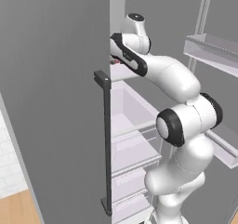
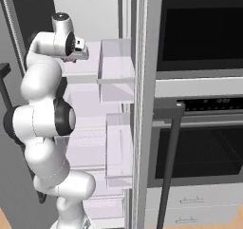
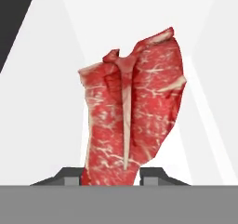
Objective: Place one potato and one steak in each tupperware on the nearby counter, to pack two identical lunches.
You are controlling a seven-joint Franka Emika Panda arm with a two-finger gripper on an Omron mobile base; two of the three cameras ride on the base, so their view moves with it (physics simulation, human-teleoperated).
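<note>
Flat raw steak (image 3: 132,114), red-pink with pale streaks and one pale central seam: seen close in the hand view, lower end seated between the two small dark fingertips (image 3: 152,174), one tip touching each side. Resting against a pale white shelf surface (image 3: 51,125) inside the refrigerator. A small red edge of the same steak (image 1: 113,59) visible in the left base view, at the upper shelf level, just beside the door edge.

Pincer (image 3: 111,177): clenched on the lower end of the steak. Jaws drawn close, meat filling the gap between them. Lift off the shelf: cannot tell.

White jointed arm (image 1: 179,125): rising from the lower right of the left base view, bent at a dark-ringed elbow, reaching up and left into the open refrigerator. In the right base view, wrist (image 2: 64,40) at the top left, level with the upper shelf.

Tall grey refrigerator door (image 1: 56,102): swung open, covering the left half of the left base view, with a dark vertical handle (image 1: 107,144) along its edge. Translucent door bins (image 2: 116,66) visible on the opposite door in the right base view.

Dark built-in oven (image 2: 199,147) with a long bar handle: to the right of the refrigerator, well apart from the steak.

Light-brown wooden floor patch (image 1: 16,209): bottom left corner of the left base view.
</note>
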